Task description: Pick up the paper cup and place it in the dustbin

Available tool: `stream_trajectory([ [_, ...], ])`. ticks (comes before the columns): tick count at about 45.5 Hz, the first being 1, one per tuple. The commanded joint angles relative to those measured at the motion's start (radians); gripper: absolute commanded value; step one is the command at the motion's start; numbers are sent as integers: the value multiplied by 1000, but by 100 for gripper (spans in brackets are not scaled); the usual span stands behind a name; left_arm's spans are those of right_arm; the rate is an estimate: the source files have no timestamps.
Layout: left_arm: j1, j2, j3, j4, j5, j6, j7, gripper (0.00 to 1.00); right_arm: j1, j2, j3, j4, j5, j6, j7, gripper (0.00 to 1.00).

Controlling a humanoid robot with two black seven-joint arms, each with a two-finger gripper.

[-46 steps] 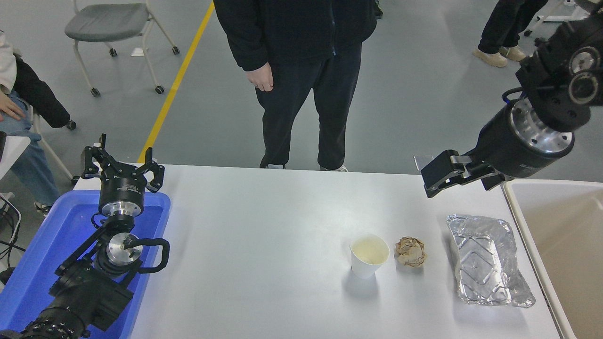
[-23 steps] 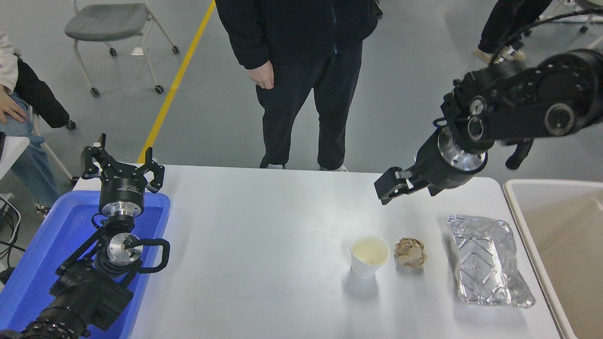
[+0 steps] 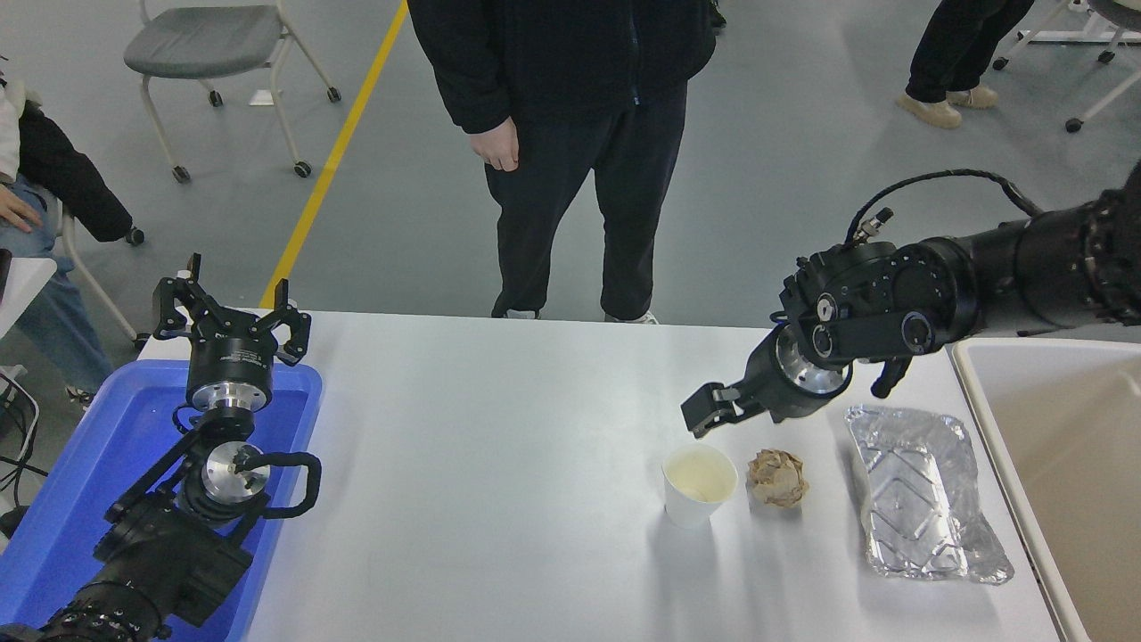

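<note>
The paper cup [image 3: 698, 486] stands upright on the white table [image 3: 490, 464], right of centre, white with a cream inside. My right gripper [image 3: 707, 413] hangs just above and behind the cup's far rim, apart from it; its arm comes in from the right edge. The dustbin [image 3: 1052, 464], a large beige tub, stands at the right edge of the table. My left gripper [image 3: 232, 308] is open and parked over the far end of the blue tray at the lower left.
A crumpled brown paper ball [image 3: 778, 478] lies just right of the cup. A crinkled silver foil tray [image 3: 923, 504] lies between the ball and the dustbin. A blue tray [image 3: 80, 481] sits at the left. A person [image 3: 570, 152] stands at the far edge.
My right arm has swung down and to the left, from high over the table's far right corner to just behind the cup. The cup, ball and trays have not moved.
</note>
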Motion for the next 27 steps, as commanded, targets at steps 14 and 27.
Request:
stream_trajectory([
  [14, -1, 0, 0, 0, 0, 0, 0, 99, -130, 7, 22, -77, -44, -16, 0, 100],
  [27, -1, 0, 0, 0, 0, 0, 0, 99, -182, 23, 22, -121, -68, -47, 0, 100],
])
